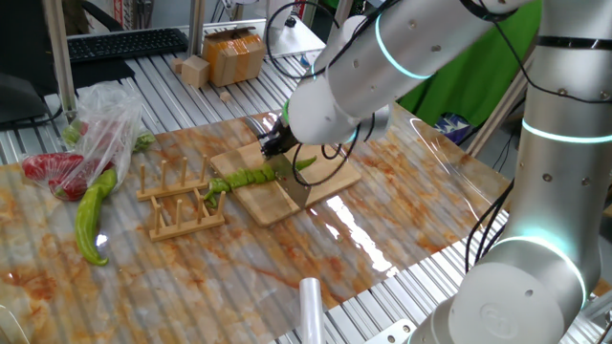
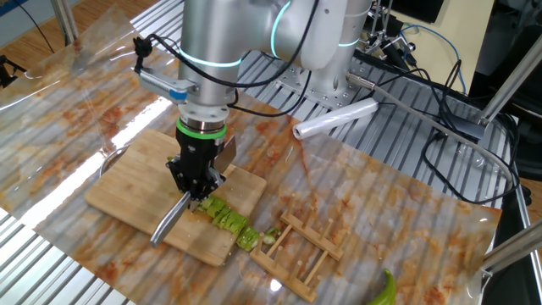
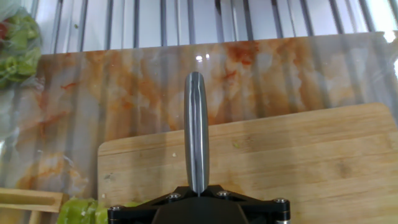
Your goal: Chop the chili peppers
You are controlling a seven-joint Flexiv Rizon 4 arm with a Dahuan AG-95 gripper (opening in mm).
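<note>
A light-green chili pepper (image 1: 244, 179), cut into several short chunks, lies across the middle of the wooden cutting board (image 1: 273, 203). It also shows in the other fixed view (image 2: 229, 222) and at the bottom left of the hand view (image 3: 81, 211). My gripper (image 2: 199, 191) is shut on a knife (image 2: 169, 224) by its handle, just above the uncut end of the chili. The knife's grey handle points away from the hand over the board (image 3: 311, 162). The blade slants down to the board (image 2: 135, 182).
A wooden rack (image 1: 182, 201) stands right beside the board's end. A pale yellow-green pepper (image 1: 93, 215) and red peppers in a clear bag (image 1: 57, 172) lie beyond it. A plastic roll (image 2: 334, 119) lies near the robot base. A cardboard box (image 1: 232, 55) stands at the back.
</note>
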